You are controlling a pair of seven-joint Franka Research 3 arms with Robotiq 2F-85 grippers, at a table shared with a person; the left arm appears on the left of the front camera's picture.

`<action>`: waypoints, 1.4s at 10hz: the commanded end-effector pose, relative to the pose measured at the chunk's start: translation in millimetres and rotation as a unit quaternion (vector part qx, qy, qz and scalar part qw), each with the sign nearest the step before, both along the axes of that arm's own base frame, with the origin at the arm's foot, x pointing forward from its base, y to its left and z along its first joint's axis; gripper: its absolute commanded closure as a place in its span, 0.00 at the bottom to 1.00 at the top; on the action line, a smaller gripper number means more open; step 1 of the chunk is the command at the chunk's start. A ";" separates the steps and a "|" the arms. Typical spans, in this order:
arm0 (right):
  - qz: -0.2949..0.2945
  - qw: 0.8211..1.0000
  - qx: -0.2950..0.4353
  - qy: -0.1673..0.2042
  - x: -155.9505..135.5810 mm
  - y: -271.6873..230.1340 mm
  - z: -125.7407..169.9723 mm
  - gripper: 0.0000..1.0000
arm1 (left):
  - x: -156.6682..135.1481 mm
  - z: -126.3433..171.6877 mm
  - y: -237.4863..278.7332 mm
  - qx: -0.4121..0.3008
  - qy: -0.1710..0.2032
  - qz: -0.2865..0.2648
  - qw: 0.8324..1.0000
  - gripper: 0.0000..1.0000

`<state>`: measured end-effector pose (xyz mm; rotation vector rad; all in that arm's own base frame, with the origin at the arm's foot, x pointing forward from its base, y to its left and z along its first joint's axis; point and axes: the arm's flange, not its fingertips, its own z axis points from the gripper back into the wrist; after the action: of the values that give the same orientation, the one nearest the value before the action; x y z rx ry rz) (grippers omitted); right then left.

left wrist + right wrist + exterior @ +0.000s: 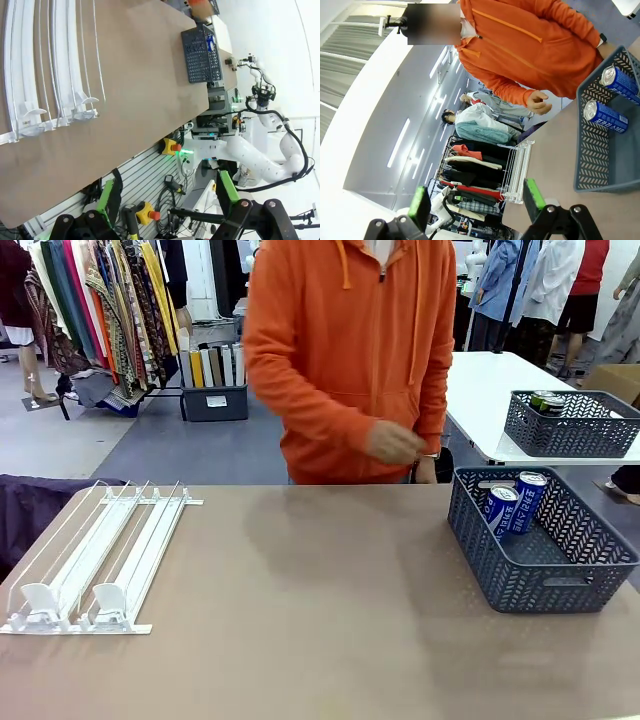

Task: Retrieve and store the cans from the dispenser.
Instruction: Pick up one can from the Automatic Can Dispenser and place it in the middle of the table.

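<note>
Beyond my brown table [320, 640]: grey floor [60, 440], clothes rack [110, 310] far left, white table [490, 390] far right, strip lights [400, 142] on ceiling.

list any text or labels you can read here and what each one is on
Nothing here reads clearly enough to quote.
Blue cans in the grey basket: white lettering down the side, too blurred to read; the same holds in the right wrist view.
White label on the grey bin on the floor behind the person: too small to read.
Dispenser: no print visible.
</note>
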<state>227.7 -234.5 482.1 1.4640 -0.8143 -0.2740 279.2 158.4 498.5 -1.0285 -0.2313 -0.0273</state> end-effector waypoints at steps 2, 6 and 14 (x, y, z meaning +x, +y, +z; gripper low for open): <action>-0.004 1.000 0.003 -0.015 2.2 0.0 3.1 0.00 | -0.5 1.9 -0.4 -0.009 -0.008 -0.002 1.000 0.00; -0.004 1.000 0.003 -0.015 2.2 0.0 3.1 0.00 | -0.5 1.9 -0.4 -0.009 -0.008 -0.002 1.000 0.00; -0.004 1.000 0.003 -0.015 2.2 0.0 3.1 0.00 | -0.5 1.9 -0.4 -0.009 -0.008 -0.002 1.000 0.00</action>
<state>227.7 -234.5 482.1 1.4640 -0.8143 -0.2740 279.2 158.3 498.5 -1.0292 -0.2309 -0.0275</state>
